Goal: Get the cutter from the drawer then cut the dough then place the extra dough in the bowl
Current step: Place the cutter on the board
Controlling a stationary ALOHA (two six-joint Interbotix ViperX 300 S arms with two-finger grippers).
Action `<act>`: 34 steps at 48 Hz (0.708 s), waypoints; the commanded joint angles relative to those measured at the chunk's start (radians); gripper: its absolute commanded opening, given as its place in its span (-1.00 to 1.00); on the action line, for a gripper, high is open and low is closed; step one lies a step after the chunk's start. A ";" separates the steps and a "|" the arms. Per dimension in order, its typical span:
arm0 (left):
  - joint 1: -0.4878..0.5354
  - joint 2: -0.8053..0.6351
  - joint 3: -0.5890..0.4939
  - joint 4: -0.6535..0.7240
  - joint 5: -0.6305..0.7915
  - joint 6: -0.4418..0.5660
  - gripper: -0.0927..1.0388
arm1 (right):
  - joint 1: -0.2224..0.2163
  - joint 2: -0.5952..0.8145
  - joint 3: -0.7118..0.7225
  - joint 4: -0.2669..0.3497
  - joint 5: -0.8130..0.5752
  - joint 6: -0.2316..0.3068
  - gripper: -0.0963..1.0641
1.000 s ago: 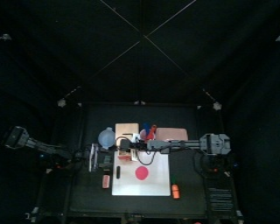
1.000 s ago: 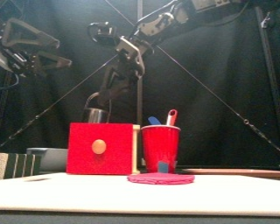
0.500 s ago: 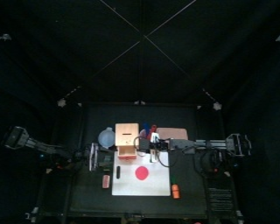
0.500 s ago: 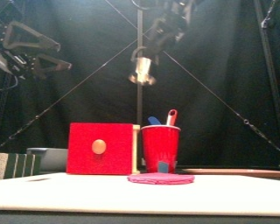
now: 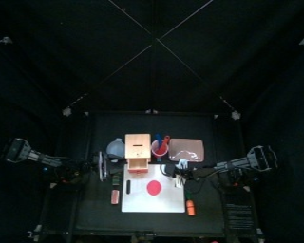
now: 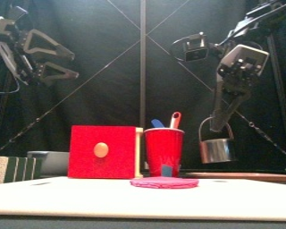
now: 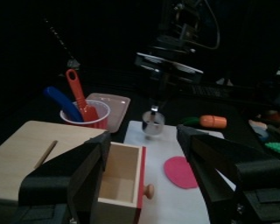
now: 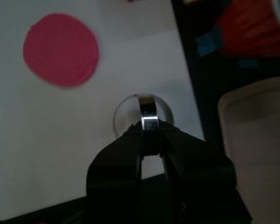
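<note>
The round metal cutter [image 6: 214,149] hangs by its wire handle from my right gripper [image 6: 218,124], which is shut on the handle. It hangs just above the white board [image 8: 95,140], to the right of the flat pink dough disc [image 6: 164,182]. In the right wrist view the cutter [image 8: 143,108] shows beside the dough [image 8: 63,50], apart from it. The wooden box [image 5: 141,150] stands at the board's back with its red drawer [image 7: 129,175] pulled out. My left gripper [image 6: 47,57] hovers open, high at the left, holding nothing. The blue-grey bowl [image 5: 114,147] sits left of the box.
A red cup [image 6: 164,148] with a blue and a red knife stands right of the box, the pink tray [image 5: 188,150] to the right of it. An orange toy carrot [image 5: 190,205] lies at the board's right front. A small reddish toy [image 5: 114,196] lies off its left edge.
My right arm has swung from above the box to the right and come down, carrying the cutter from high up to just over the board. The left arm has hardly moved.
</note>
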State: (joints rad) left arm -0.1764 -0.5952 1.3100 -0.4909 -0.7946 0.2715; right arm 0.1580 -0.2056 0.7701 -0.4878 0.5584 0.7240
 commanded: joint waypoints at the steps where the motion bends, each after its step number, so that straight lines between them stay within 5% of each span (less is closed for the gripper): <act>1: 0.017 0.002 -0.040 0.000 -0.003 0.003 0.83 | 0.017 -0.032 0.031 -0.037 -0.041 0.057 0.04; 11: 0.051 0.002 -0.054 0.002 -0.003 0.003 0.83 | 0.021 -0.028 0.049 -0.051 -0.078 0.084 0.08; 26: 0.104 0.002 -0.055 -0.003 -0.005 -0.002 0.83 | 0.018 -0.040 0.020 -0.052 -0.081 0.086 0.69; 34: 0.229 0.003 -0.081 -0.097 -0.008 -0.005 0.82 | 0.008 -0.023 -0.071 -0.094 -0.098 0.083 0.72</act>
